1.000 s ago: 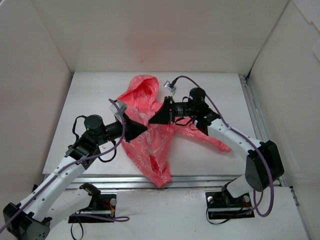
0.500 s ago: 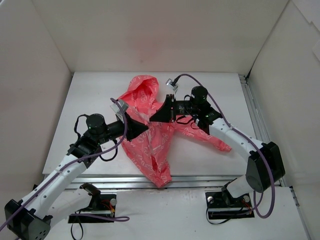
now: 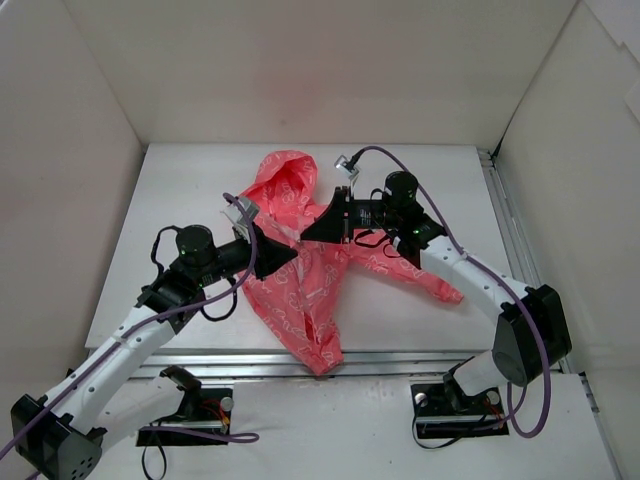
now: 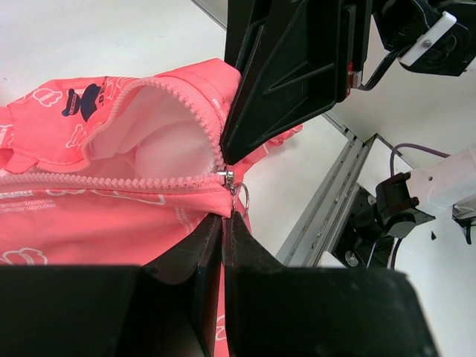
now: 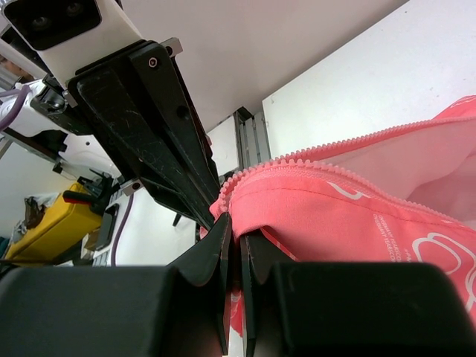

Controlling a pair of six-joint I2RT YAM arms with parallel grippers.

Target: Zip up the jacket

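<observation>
The coral-pink jacket (image 3: 300, 290) lies crumpled mid-table, its hood (image 3: 285, 180) toward the back. My left gripper (image 3: 283, 253) is shut at the metal zipper slider (image 4: 226, 177), pinching its pull just below it (image 4: 225, 217). Left of the slider the zipper is open; above it the teeth part around the white lining (image 4: 163, 141). The dark blue emblem (image 4: 83, 100) shows at upper left. My right gripper (image 3: 308, 232) is shut on the jacket's front edge (image 5: 357, 216) beside the open teeth (image 5: 236, 230). It sits right against the left gripper.
A metal rail (image 3: 400, 360) runs along the table's near edge and another (image 3: 505, 220) runs along the right side. White walls enclose the back and both sides. The jacket's lower end hangs over the near rail (image 3: 325, 360).
Both grippers have crept slightly to the right and back, still shut on the jacket. The jacket has barely shifted.
</observation>
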